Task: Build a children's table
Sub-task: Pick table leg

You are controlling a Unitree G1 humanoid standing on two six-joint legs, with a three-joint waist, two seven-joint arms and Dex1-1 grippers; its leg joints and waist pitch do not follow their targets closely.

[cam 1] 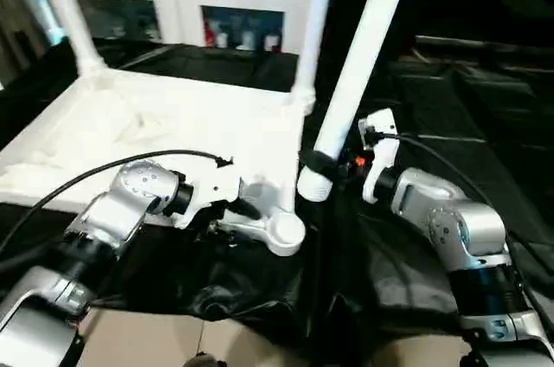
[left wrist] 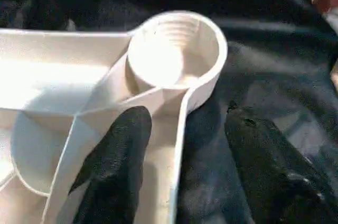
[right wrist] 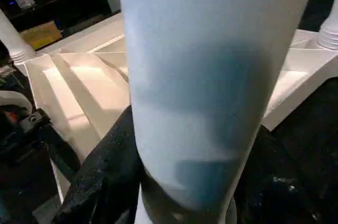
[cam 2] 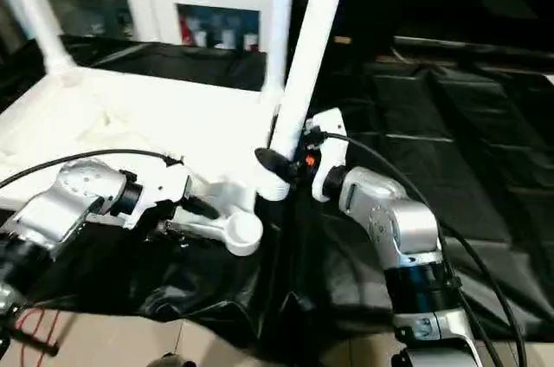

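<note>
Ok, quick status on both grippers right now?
Left gripper: open, fingers straddling the table top edge just behind the empty corner socket.
Right gripper: closed on the loose leg.

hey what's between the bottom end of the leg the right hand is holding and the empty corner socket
Nothing but black cloth: in the left eye view the leg in the right hand ends just beside the empty socket, with a bare gap.

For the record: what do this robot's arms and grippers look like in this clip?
Both arms are silver metal with rounded joint housings and black bands near the base. The left arm and right arm each end in a white wrist housing. A black cable loops to each wrist. The left gripper has two thick matte black fingers; the right gripper shows a small orange-red spot.
</note>
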